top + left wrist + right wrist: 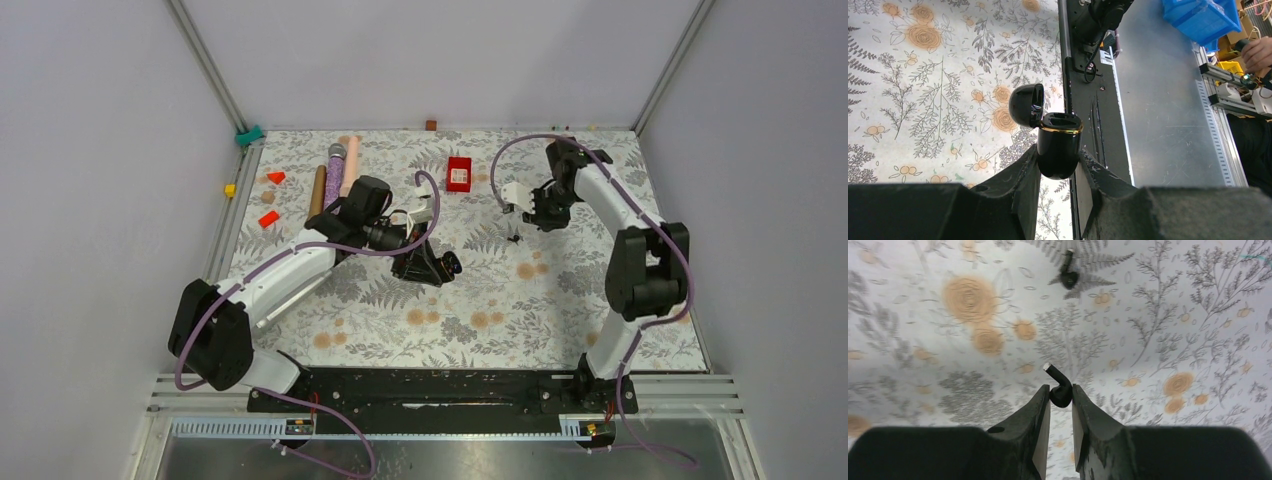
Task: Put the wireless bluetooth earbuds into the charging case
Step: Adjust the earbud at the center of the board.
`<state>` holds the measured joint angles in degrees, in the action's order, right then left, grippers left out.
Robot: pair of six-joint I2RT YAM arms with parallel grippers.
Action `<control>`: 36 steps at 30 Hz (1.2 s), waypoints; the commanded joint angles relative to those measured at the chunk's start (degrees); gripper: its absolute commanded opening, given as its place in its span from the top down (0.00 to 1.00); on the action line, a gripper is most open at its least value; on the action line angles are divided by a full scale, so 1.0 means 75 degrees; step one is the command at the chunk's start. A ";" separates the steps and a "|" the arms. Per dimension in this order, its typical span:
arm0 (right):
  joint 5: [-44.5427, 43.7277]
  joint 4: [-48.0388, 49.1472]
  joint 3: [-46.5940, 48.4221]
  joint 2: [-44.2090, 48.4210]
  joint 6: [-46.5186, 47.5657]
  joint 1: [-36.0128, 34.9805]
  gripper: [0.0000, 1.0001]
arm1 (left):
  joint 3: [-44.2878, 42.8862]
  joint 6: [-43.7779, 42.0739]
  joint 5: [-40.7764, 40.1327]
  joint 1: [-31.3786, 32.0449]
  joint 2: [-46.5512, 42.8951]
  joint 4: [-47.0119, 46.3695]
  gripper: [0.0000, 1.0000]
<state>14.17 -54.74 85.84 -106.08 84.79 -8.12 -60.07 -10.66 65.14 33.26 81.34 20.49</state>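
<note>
Arms reach inward: left gripper clamps the open case, right gripper pinches a black earbud.

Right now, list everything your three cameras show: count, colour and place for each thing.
glossy black gold-rimmed charging case: one, black, lid open, clamped in the left gripper
tiny black earbuds: two, black; one pinched in the right gripper, the other lying on the cloth beyond it
flat red box: one, red, far middle
rod-shaped items: three, pink, purple, brown, far left
small wedge blocks: two, red-orange, far left
small yellow cube: one, yellow, just off the cloth's left edge
blue plastic bin: one, blue, beyond the arm bases
floral tablecloth: one, white, grey and orange
left gripper: shut on the case
right gripper: shut on an earbud
</note>
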 commanded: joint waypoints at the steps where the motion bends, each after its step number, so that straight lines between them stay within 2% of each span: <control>1: -0.0011 -0.0252 -0.0977 0.0920 -0.0961 -0.0384 0.86 | -0.0353 -0.0032 -0.0127 -0.0028 -0.0011 -0.0159 1.00; 5: -0.0495 0.0386 -0.2371 0.1485 -0.0908 -0.1012 0.86 | -0.0376 -0.0021 -0.0141 -0.0029 -0.0040 -0.0154 1.00; 8: -0.0978 0.0762 -0.2842 0.1417 -0.0900 -0.1695 0.85 | -0.0376 -0.0039 -0.0182 -0.0031 -0.0094 -0.0148 1.00; 18: -0.1278 0.0916 -0.1440 -0.0539 -0.1614 -0.2924 0.86 | -0.0239 -0.0171 -0.0257 -0.0049 -0.0371 -0.0166 1.00; 26: -0.1571 0.1623 -0.1022 -0.0982 -0.1833 -0.3246 0.83 | -0.0233 -0.0188 -0.0227 -0.0045 -0.0338 -0.0166 1.00; 29: -0.1679 0.1799 -0.0960 -0.1001 -0.1926 -0.3264 0.77 | -0.0232 -0.0185 -0.0245 -0.0044 -0.0348 -0.0164 1.00; 31: -0.1739 0.1902 -0.0962 -0.0909 -0.2056 -0.3259 0.68 | -0.0225 -0.0196 -0.0244 -0.0049 -0.0376 -0.0163 1.00; 34: -0.1691 0.1924 -0.1124 -0.0504 -0.2079 -0.3262 0.47 | -0.0226 -0.0198 -0.0244 -0.0046 -0.0375 -0.0171 1.00; 36: -0.1619 0.1924 -0.1274 -0.0190 -0.2107 -0.3265 0.44 | -0.0222 -0.0198 -0.0241 -0.0044 -0.0380 -0.0169 1.00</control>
<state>2.28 -40.82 76.82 -112.66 70.15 -32.16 -60.40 -10.83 62.92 33.21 80.31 20.88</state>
